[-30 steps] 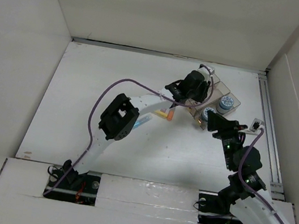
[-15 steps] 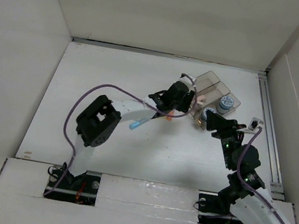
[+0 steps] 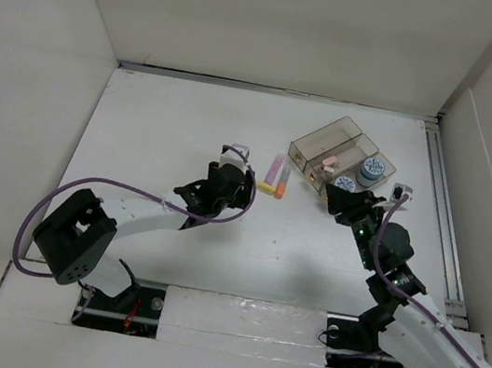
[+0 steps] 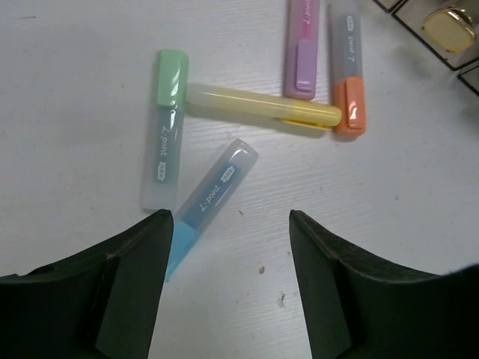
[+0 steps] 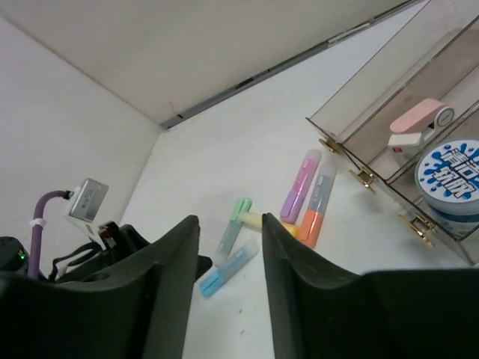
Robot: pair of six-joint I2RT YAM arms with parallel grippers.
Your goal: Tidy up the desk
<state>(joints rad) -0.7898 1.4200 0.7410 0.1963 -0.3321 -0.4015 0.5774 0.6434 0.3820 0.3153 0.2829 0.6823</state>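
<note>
On the white desk [image 3: 160, 132] lie several highlighters: green [image 4: 166, 142], yellow [image 4: 262, 105], purple [image 4: 301, 48], orange [image 4: 348, 75] and blue [image 4: 209, 198]. They form a loose cluster, and the yellow one touches the green and orange ones. My left gripper [image 4: 228, 224] hovers just near of them, open and empty, with the blue highlighter's end beside its left finger. In the top view it sits left of the cluster [image 3: 274, 175]. My right gripper [image 5: 228, 224] is open with nothing between its fingers. It hangs close to the clear tray [image 3: 315, 139], looking toward the highlighters [image 5: 307, 198].
The clear three-compartment tray [image 5: 374, 90] stands at the back right with gold knobs on its front. It holds a pink thing [image 5: 419, 123] and a blue-and-white round container [image 5: 449, 176]; a second round container [image 3: 372, 167] shows from above. White wall panels surround the desk.
My left arm has drawn back from over the tray to the near left of the highlighters, and its jaws have opened. The pink thing now shows in the tray. My right jaws have narrowed.
</note>
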